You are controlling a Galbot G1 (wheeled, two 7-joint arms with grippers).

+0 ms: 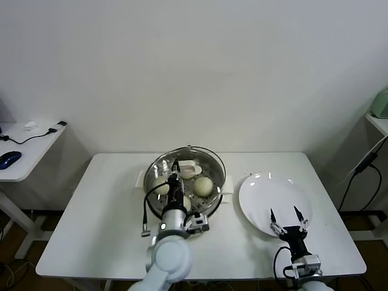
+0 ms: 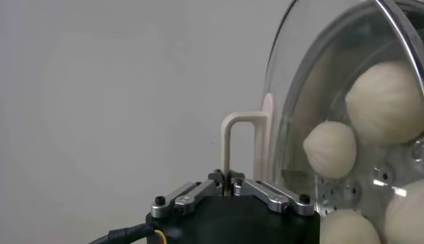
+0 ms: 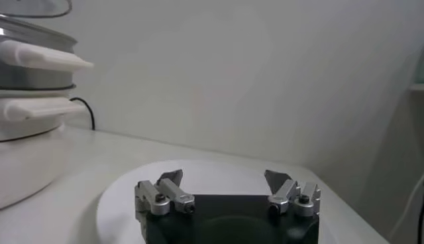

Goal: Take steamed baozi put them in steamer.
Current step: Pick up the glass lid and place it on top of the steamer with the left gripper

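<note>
Stainless-steel round steamer (image 1: 189, 176) on my white table (image 1: 97, 212) holds cream-white domed baozi (image 1: 204, 185). Left wrist: my left gripper (image 2: 228, 180) is clenched on the round glass lid's (image 2: 331, 79) cream handle (image 2: 242, 136). Right wrist: my right gripper (image 3: 225, 182), fingers released, hovers over the flat white plate (image 3: 212, 174).

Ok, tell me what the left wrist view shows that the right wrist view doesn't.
Only the left wrist view: the left claw shut on the glass lid's handle, with the steamed baozi visible through the glass lid.
Only the right wrist view: the open right claw over the bare white plate, and the steamer seen from outside, with its side handles.
Both share: the plain white wall behind.
</note>
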